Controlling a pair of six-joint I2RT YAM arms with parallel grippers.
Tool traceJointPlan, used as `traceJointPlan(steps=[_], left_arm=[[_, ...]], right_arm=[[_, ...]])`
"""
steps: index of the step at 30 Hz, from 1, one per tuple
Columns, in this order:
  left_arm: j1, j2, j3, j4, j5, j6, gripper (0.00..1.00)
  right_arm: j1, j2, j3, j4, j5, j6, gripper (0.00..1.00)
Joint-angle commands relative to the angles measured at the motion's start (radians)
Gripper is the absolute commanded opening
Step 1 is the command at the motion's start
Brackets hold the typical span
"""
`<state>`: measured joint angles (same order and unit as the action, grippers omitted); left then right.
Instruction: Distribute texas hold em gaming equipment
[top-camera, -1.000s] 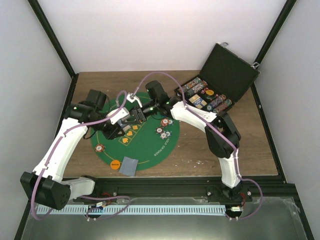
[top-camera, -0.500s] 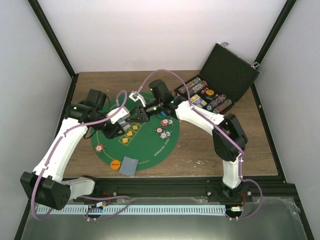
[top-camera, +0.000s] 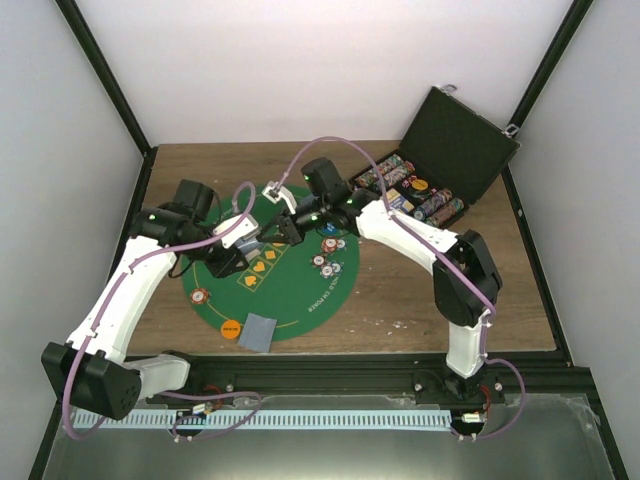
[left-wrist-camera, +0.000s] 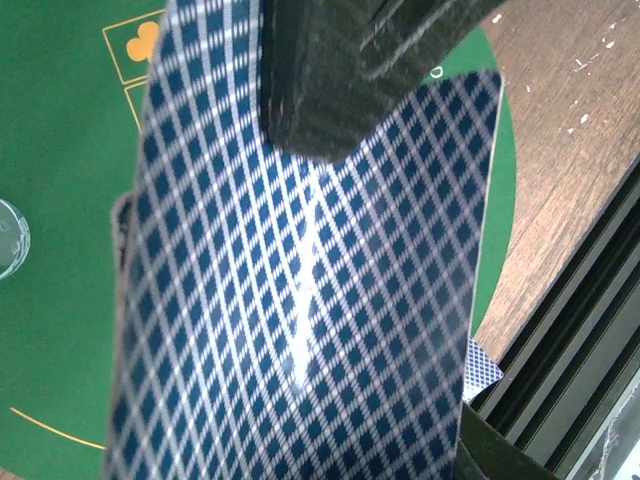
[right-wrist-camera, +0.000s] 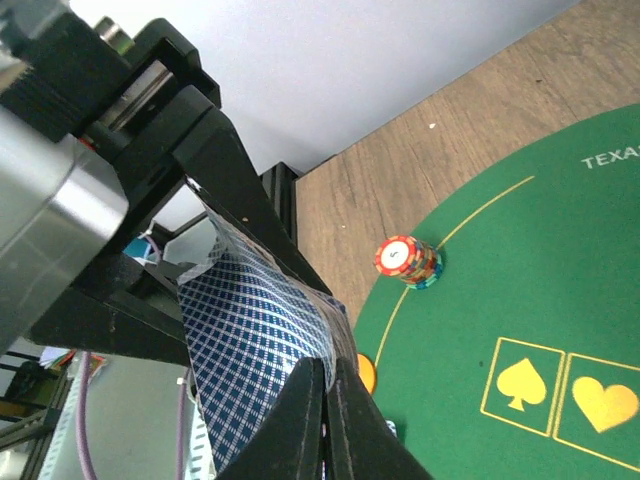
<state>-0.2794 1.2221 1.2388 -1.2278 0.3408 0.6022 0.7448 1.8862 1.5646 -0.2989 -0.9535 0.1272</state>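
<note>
Right jaws nip cards (right-wrist-camera: 250, 330) edge | left jaws clamp cards

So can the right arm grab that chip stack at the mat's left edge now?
Probably not yet. The right gripper is shut on a playing card from the deck the left gripper holds, and the chip stack lies past that gripper.

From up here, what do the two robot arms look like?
Both the left arm and right arm have white tube-like segments joined by chunky black joints. A purple cable loops loosely along each, small green lights glow near the wrists, and the right arm's fingers are slim and black.
</note>
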Motion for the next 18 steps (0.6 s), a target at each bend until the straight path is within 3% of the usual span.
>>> traceJointPlan(steps=[1,9,18], left_arm=[[0.002,-0.018,-0.009,0.014,0.014,0.001,0.37],[0.017,-0.008,-0.009,0.018,-0.012,-0.027,0.37],[0.060,-0.039,-0.040,0.048,-0.013,-0.043,0.37]], right_arm=[[-0.023,-0.033,0.036,-0.077,0.075,-0.041,0.01],[-0.071,-0.136,0.019,-0.179,0.150,-0.121,0.01],[-0.103,-0.378,-0.110,-0.243,0.370,-0.221,0.01]])
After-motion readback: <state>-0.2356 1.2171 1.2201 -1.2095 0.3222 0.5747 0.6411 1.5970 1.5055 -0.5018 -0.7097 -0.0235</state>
